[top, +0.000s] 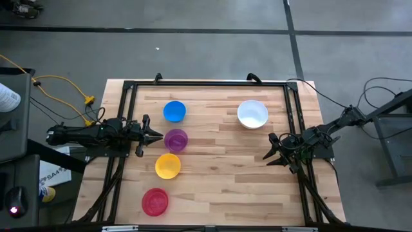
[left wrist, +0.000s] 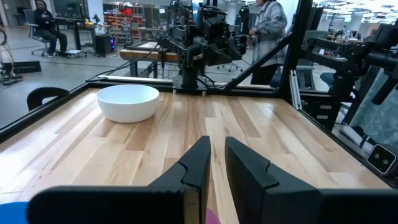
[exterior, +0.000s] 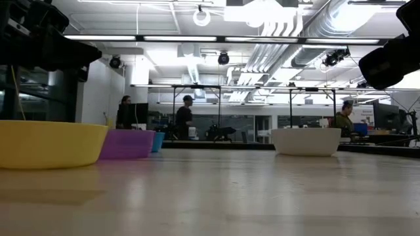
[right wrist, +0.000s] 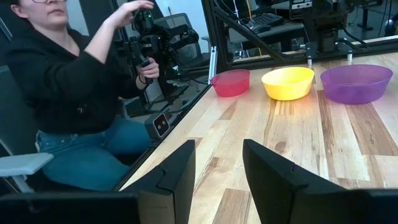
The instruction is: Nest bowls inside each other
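Five bowls sit apart on the table (top: 219,167): blue bowl (top: 174,111), purple bowl (top: 176,140), yellow bowl (top: 168,165), red bowl (top: 154,201) along the left, white bowl (top: 252,114) far right. Nothing nested yet. Left hand (top: 159,135), fingers nearly together, empty, hangs above the table near purple's rim; it needs opening to grip. Right hand (top: 268,149) waits spread. A seated person watches beyond the table

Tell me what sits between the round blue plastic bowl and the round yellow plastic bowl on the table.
The round purple plastic bowl lies between the blue bowl and the yellow bowl, as the high view shows.
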Robot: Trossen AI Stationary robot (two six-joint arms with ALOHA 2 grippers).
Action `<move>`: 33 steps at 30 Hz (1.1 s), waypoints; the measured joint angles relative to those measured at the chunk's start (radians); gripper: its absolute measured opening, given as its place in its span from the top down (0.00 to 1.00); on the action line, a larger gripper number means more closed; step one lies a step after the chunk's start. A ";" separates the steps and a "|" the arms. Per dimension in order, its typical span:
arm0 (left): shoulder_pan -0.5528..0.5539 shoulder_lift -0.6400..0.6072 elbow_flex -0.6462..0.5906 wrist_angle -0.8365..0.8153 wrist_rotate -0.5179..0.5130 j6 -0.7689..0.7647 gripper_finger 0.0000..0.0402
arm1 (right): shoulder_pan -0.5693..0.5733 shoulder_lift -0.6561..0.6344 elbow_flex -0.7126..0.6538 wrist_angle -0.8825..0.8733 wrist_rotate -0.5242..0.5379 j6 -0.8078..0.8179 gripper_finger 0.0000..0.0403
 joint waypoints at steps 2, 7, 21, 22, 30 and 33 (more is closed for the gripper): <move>0.000 0.000 0.000 0.000 0.002 0.000 0.87 | 0.000 0.000 0.000 0.000 0.000 0.000 0.68; 0.000 0.000 0.006 0.013 0.001 0.000 0.87 | 0.000 0.000 0.000 0.000 0.000 0.000 0.68; 0.000 0.098 0.277 -0.350 -0.261 0.082 0.87 | 0.000 0.000 0.000 0.000 0.000 0.000 0.68; 0.000 0.116 0.294 -0.362 -0.275 0.083 0.87 | 0.000 0.000 0.000 0.000 0.000 0.000 0.68; 0.001 0.374 0.440 -0.444 -0.406 0.127 0.87 | 0.000 0.000 0.000 0.000 0.000 0.000 0.68; 0.019 0.516 0.500 -0.444 -0.410 0.162 0.87 | 0.000 0.000 0.000 0.000 0.000 0.000 0.68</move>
